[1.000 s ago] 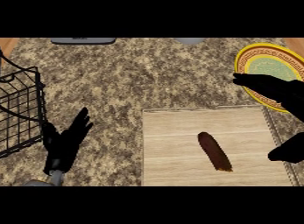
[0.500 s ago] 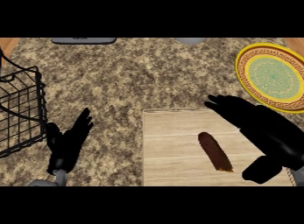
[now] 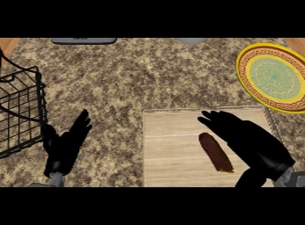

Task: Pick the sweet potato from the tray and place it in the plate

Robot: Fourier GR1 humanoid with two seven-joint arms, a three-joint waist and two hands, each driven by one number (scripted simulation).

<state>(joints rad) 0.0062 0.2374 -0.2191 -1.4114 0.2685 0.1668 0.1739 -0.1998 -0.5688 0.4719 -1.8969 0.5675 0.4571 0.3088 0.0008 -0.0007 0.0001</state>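
Sweet potato (image 3: pixel 216 152) is named by the task, yet the wooden tray (image 3: pixel 174 149) beneath it is met first, bearing it lengthwise. The yellow-rimmed plate (image 3: pixel 278 77) is set well apart, ready for it. The right hand (image 3: pixel 248 138), fingers straight and together, is held beside it; the left hand (image 3: pixel 67 145) is rested, fingers spread.

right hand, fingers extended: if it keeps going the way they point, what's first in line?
Right hand points up-left over the tray. Past the tray's far edge only counter shows; the sweet potato lies beside it, not ahead. Height unclear.
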